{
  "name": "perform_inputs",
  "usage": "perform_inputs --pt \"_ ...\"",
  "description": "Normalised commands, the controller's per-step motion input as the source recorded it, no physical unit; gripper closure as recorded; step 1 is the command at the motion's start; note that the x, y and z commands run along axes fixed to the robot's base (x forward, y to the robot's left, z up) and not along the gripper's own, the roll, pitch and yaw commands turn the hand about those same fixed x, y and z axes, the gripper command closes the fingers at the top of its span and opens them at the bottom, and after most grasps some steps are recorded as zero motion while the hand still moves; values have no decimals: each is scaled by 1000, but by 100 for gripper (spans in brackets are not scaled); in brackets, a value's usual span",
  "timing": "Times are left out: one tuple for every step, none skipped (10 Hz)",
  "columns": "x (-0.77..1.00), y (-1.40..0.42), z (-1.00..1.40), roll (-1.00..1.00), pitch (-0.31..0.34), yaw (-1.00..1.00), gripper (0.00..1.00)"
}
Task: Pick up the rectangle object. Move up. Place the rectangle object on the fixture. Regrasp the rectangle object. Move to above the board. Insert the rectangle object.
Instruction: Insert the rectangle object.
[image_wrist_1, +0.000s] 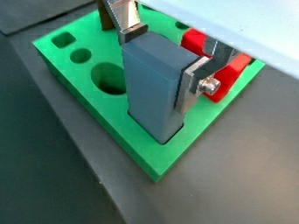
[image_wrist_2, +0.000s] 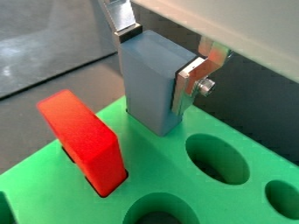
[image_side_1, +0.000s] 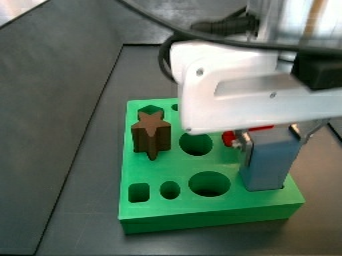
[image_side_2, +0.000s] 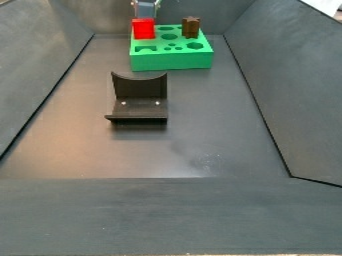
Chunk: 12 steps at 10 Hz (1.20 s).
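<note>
The rectangle object, a light-blue block, stands upright between my gripper's fingers, which are shut on its upper part. Its lower end sits in a cut-out near a corner of the green board. Both wrist views show this grip, and the block rises from the board's edge. In a side view the block stands at the board's right end under the white gripper body. The fixture stands alone on the floor, well in front of the board.
A red block stands in the board right beside the held block. A brown star piece sits in the board's left part. Round holes are open near the block. Dark sloping walls enclose the floor.
</note>
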Motion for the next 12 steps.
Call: perform_inputs --pt "0 -20 -557 411 -90 -100 100" --pt "0 -186 -554 399 -116 -9 100" --pt "0 -206 -560 384 -126 0 100" --pt "74 -157 -197 500 0 0 100" --pt "0 -46 0 39 0 0 100" --pt "0 -66 -3 14 0 0 100" --pt "114 -106 0 54 61 0 100" --pt "417 -326 -83 500 133 0 100" --pt "414 -171 97 500 183 0 100" --pt "360 -171 129 500 244 0 100" --pt "420 -149 109 500 210 0 100" --pt "463 -220 29 500 231 0 100"
